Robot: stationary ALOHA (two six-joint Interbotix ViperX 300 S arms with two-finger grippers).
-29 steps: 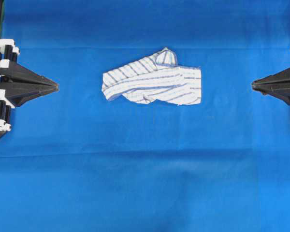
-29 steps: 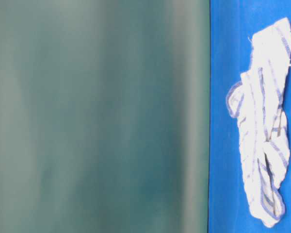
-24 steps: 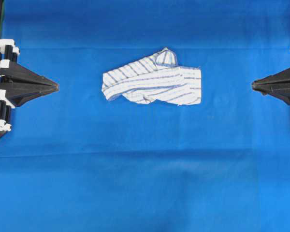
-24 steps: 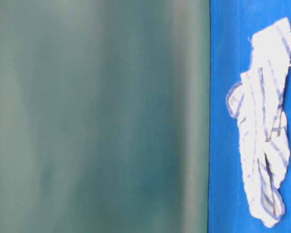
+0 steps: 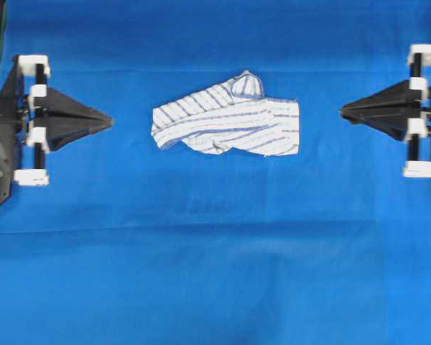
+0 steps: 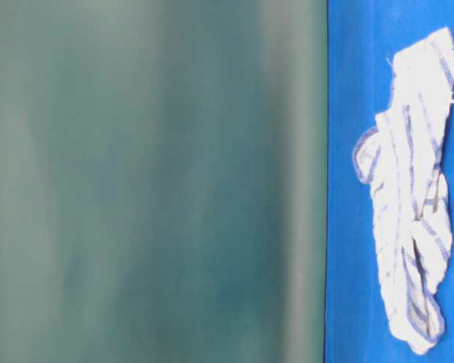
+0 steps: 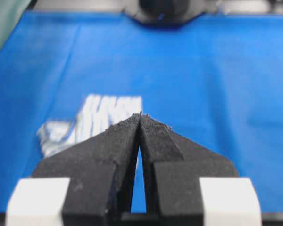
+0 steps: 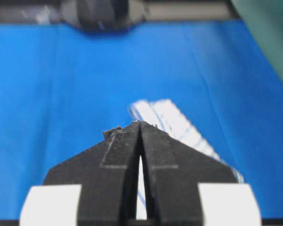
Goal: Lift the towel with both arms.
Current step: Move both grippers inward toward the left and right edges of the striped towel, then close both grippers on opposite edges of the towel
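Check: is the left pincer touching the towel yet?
Apart. Overhead view shows bare blue cloth between the left pincer tips and the towel.

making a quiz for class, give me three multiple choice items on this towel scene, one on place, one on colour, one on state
1. Where does the towel lie?
A. Between the two grippers
B. Under the left gripper
C. Off the blue cloth

2. What colour are the towel's stripes?
A. Red
B. Blue and grey
C. Green

3. How do the jaws of the left gripper and right gripper stand?
A. Both wide open
B. Both shut, empty
C. Both shut on the towel

Answers: A, bare blue cloth separates it from each gripper; B, thin stripes on white; B, fingertips meet short of the towel.
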